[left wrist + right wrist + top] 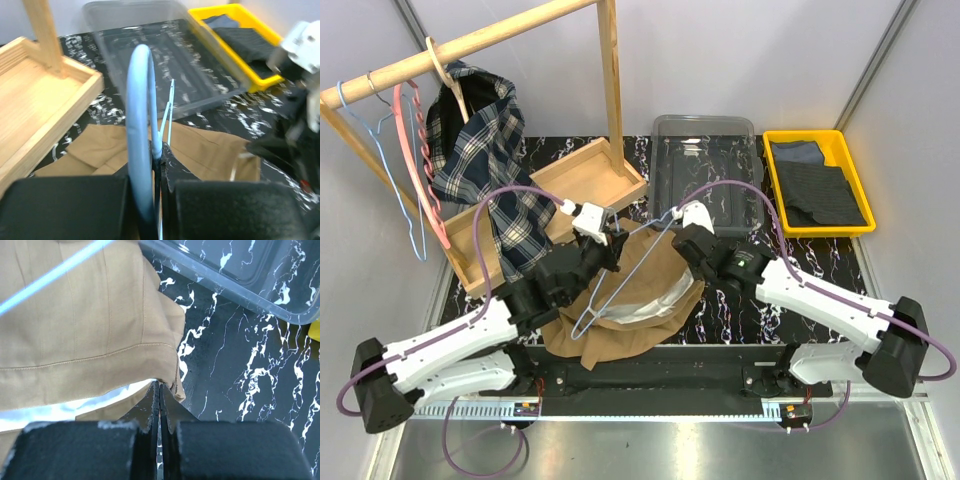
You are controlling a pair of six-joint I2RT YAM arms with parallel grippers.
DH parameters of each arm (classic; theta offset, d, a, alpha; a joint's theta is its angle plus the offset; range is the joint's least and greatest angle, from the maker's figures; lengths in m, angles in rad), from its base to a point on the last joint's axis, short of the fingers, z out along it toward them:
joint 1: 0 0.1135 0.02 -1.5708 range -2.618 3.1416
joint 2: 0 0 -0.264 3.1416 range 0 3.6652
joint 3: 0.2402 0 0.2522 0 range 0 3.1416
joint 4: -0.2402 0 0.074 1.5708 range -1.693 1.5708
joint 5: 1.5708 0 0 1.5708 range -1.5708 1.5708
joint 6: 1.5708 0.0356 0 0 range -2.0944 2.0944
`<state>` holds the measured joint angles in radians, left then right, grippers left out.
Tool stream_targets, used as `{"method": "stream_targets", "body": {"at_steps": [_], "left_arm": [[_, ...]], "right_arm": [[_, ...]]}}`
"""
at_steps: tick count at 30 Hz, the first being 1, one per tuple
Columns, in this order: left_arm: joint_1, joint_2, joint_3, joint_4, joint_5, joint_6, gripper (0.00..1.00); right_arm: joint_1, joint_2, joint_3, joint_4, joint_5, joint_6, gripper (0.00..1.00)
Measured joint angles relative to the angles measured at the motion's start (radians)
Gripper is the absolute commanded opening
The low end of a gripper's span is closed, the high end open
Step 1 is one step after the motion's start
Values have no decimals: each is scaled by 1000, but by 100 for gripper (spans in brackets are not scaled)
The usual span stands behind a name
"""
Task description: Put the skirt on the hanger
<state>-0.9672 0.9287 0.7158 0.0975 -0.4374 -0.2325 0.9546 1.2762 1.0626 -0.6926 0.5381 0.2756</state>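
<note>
Top external view: the skirt [655, 275] lies heaped on the worktop [240, 365] beneath the hanger [139, 115]. Left pincer [159, 167] pinches the hanger's wire; right pincer [159, 390] is pressed together on the waistband corner. This looks like the threading step; next, draw the waistband over the wire.

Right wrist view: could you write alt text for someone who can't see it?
The right gripper, black fingers closed, pinches the edge of a tan skirt lying on a black marbled table. A thin light-blue hanger wire crosses above the skirt at upper left, and a clear plastic tray sits at upper right.
</note>
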Motion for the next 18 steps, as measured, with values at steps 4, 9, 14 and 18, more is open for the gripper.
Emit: {"method": "stream_targets", "body": {"at_steps": [4,9,14,18], "left_arm": [[0,-102,-56,-1,105,15,0],[0,-244,-102,-42,280,27,0],[0,-342,-155,-59,381,24,0],[0,-393,-189,-67,415,18,0]], "right_arm": [[-16,-42,0,3,14,25,0],[-63,-89,6,16,35,74,0],[-74,-93,7,15,45,113,0],[-77,-93,7,15,44,139,0]]}}
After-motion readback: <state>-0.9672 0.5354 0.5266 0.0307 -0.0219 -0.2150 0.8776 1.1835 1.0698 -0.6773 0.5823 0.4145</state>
